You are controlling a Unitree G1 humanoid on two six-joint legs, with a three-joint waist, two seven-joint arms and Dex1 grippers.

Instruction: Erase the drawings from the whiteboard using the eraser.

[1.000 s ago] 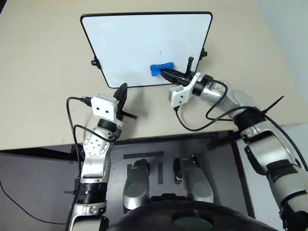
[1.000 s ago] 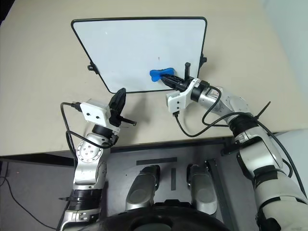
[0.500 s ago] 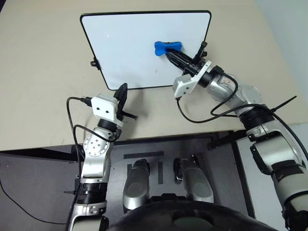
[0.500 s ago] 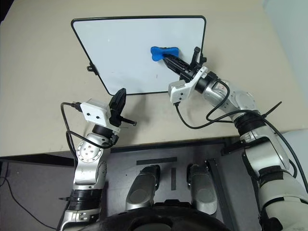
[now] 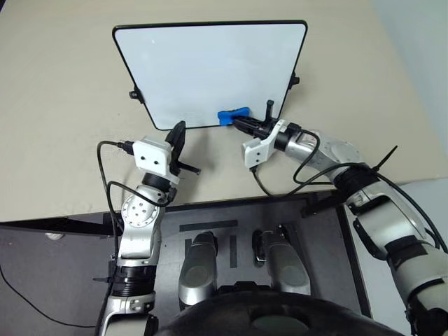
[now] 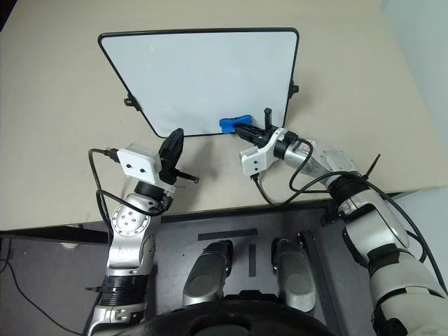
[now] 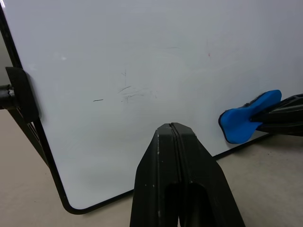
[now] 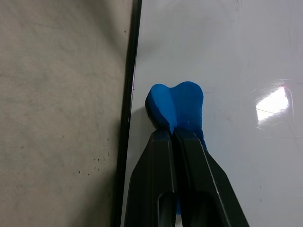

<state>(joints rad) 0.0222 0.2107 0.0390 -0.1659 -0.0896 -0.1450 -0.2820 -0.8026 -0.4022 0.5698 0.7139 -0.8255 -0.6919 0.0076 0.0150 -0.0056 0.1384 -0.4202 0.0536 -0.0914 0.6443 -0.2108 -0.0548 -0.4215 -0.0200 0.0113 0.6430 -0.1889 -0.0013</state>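
One whiteboard (image 5: 210,70) is seen standing on the tan table (image 5: 63,105). One blue eraser (image 5: 233,116) is clamped between the right gripper (image 5: 241,122) fingers, pressed against the board just inside its near frame edge. The left gripper (image 7: 176,137) fingers are pressed together, nothing held, pointed at the board's near edge.

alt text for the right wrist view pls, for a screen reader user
The right gripper, shut on the blue eraser, holds it against the whiteboard right beside the board's black frame. Beyond the frame lies a beige table.
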